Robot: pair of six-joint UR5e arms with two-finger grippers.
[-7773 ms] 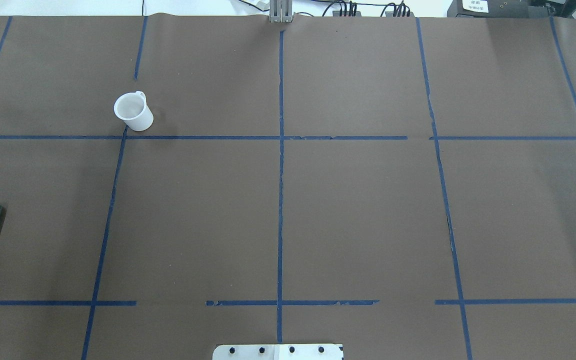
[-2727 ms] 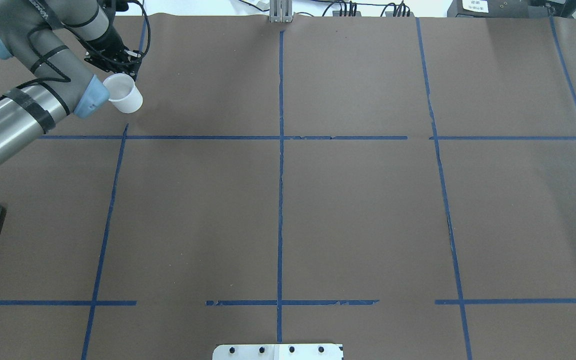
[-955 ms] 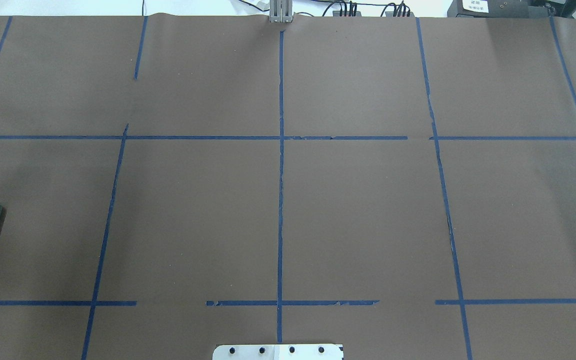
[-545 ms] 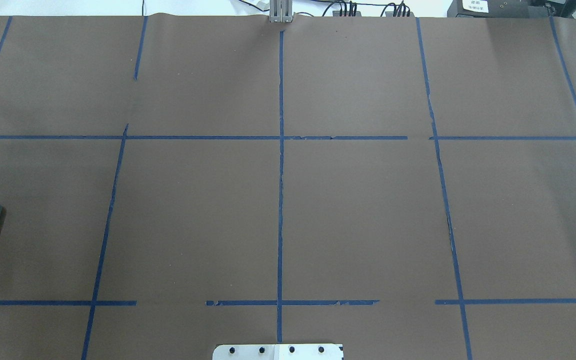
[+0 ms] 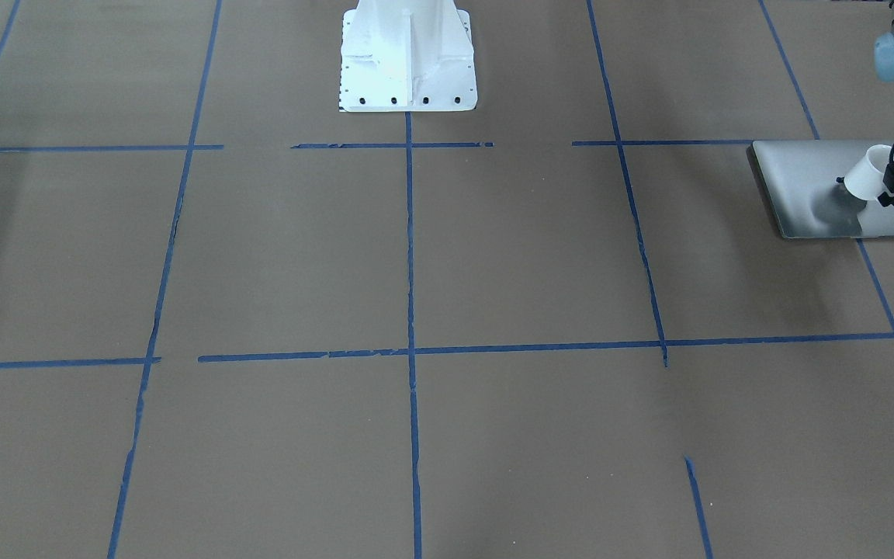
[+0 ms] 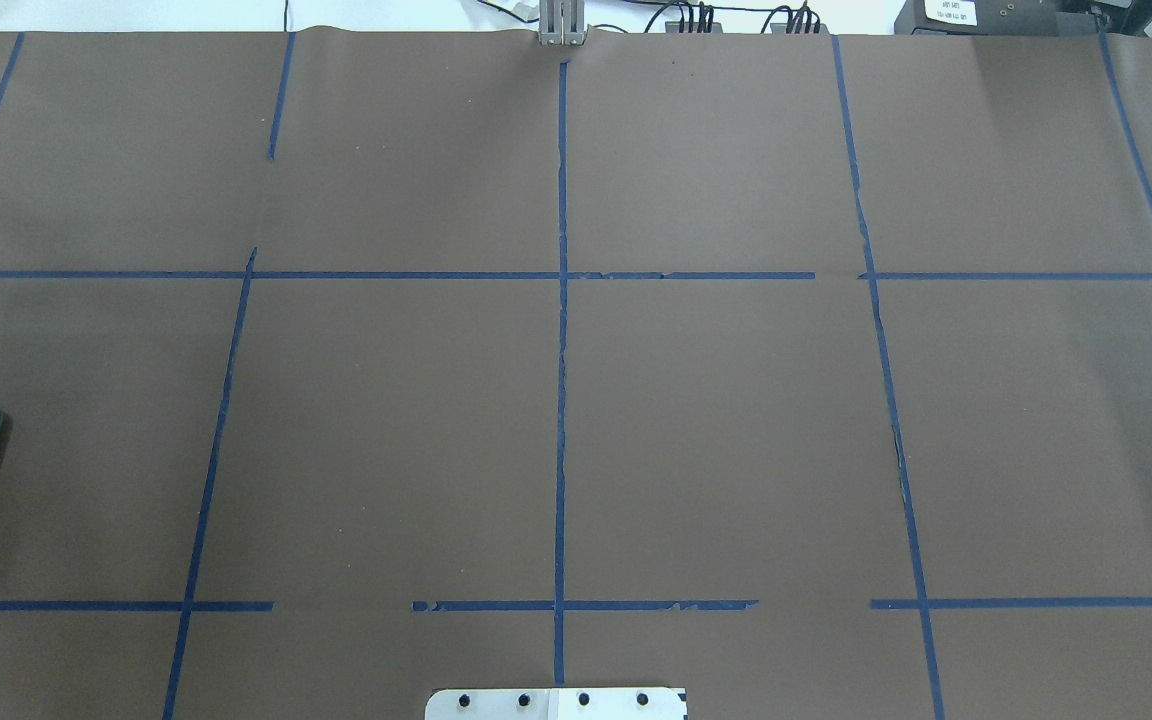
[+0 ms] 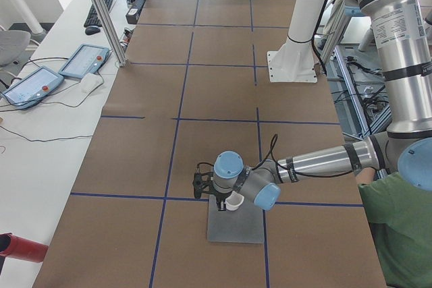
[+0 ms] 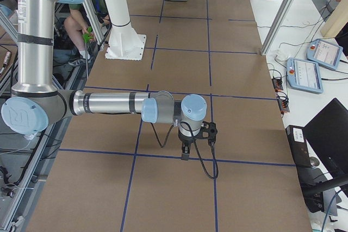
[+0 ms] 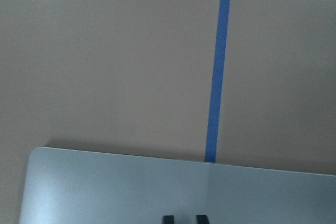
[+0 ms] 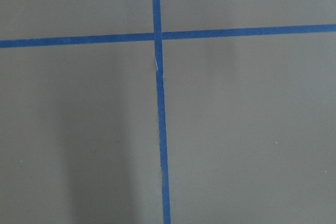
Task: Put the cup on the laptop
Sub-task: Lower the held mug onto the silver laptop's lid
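Over the laptop (image 5: 800, 190), at the end of the table (image 5: 493, 256) on the robot's left, the left gripper (image 5: 891, 182) was clamped on the cup (image 5: 864, 172), gripping it by its handle. The cup hung tilted, its shadow on the laptop beside it; whether its base touched the laptop could not be told. Far along the table, the right gripper (image 8: 185, 155) pointed down near a blue tape cross (image 10: 157, 36), well apart from both; whether it was open or closed could not be told.
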